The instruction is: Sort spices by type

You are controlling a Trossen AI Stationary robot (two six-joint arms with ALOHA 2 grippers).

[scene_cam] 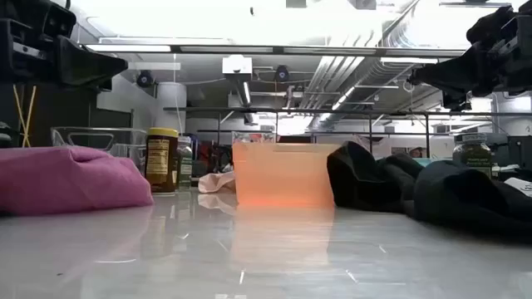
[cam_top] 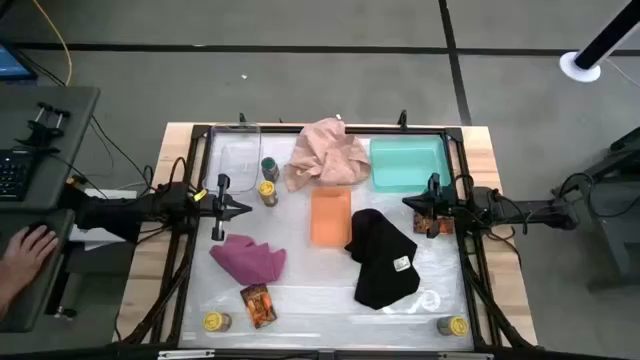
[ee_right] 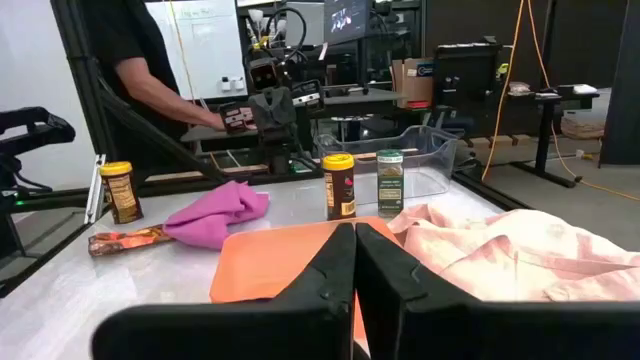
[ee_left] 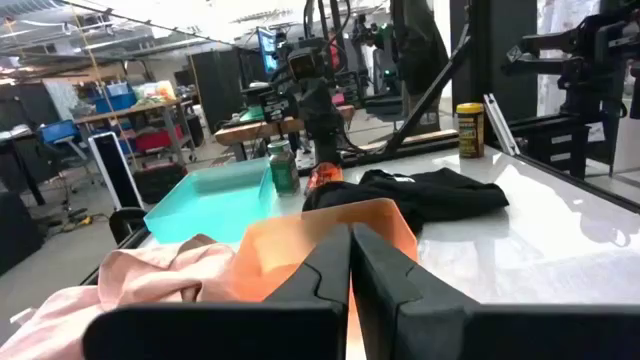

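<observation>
overhead look at a glossy white tabletop (cam_top: 330, 290) framed by dark rails, two dark arms reaching in from either side.

left hand (cam_top: 240, 208) raised above the tabletop on the left side, fingers pressed together, clenched on nothing. right hand (cam_top: 410, 202) raised on the right side, just in front of the teal tray (cam_top: 408, 165), fingers likewise clenched together and holding nothing.

in the middle, an orange tray (cam_top: 330, 216), with a crumpled pale pink cloth (cam_top: 327, 153) behind it and a black cloth (cam_top: 383, 257) beside it toward the right. magenta cloth (cam_top: 248, 258) lying front left of the orange tray. clear plastic bin (cam_top: 232, 150) at the back left corner.

spices scattered: a green-lidded jar (cam_top: 269, 167) and a yellow-lidded jar (cam_top: 267, 191) close together near the clear bin, left of the pink cloth. a second green-lidded jar (ee_left: 284, 166) beside the teal tray, near the right arm, with a red-brown packet (cam_top: 434, 224) just by that arm. another red-brown packet (cam_top: 258, 304) lying flat at the front left, in front of the magenta cloth, next to a yellow-lidded jar at the front left (cam_top: 213, 321). one more yellow-lidded jar at the front right corner (cam_top: 457, 325).

at the far left edge, off the tabletop, a person's hand (cam_top: 28, 246) resting on a grey desk (cam_top: 50, 110).
</observation>
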